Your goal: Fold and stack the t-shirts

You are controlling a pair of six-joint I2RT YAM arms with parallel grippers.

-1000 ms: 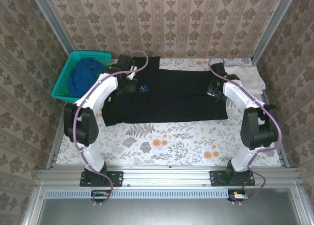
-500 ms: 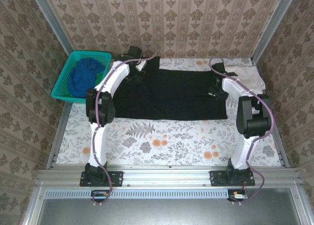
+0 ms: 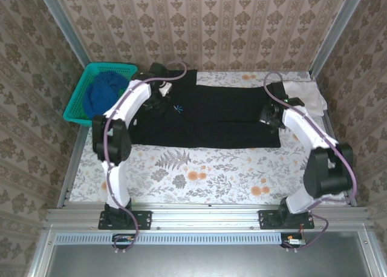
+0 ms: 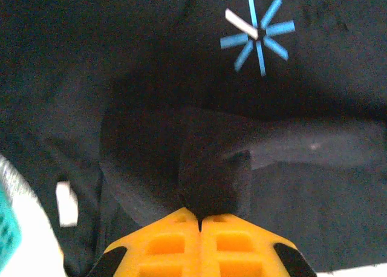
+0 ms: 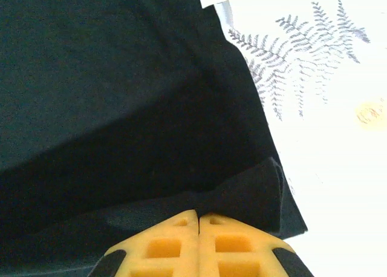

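Left fingers [image 4: 172, 244] and right fingers [image 5: 233, 247] are both clenched on pinches of the black t-shirt [image 3: 217, 117].
Since half a second ago the left arm has drawn back from the far edge, uncovering the shirt's light-blue starburst mark [image 4: 259, 32], and the right arm's elbow has swung out to the near right. The left fingers grip a raised fold of cloth just beside the starburst; the right fingers grip a fold at the shirt's right edge, next to the fern-print table [image 3: 211, 174]. The shirt lies stretched left to right across the far half of the table. A blue t-shirt [image 3: 100, 95] sits in the teal basket [image 3: 74, 110] at far left, and a pale t-shirt [image 3: 308, 95] lies at far right.
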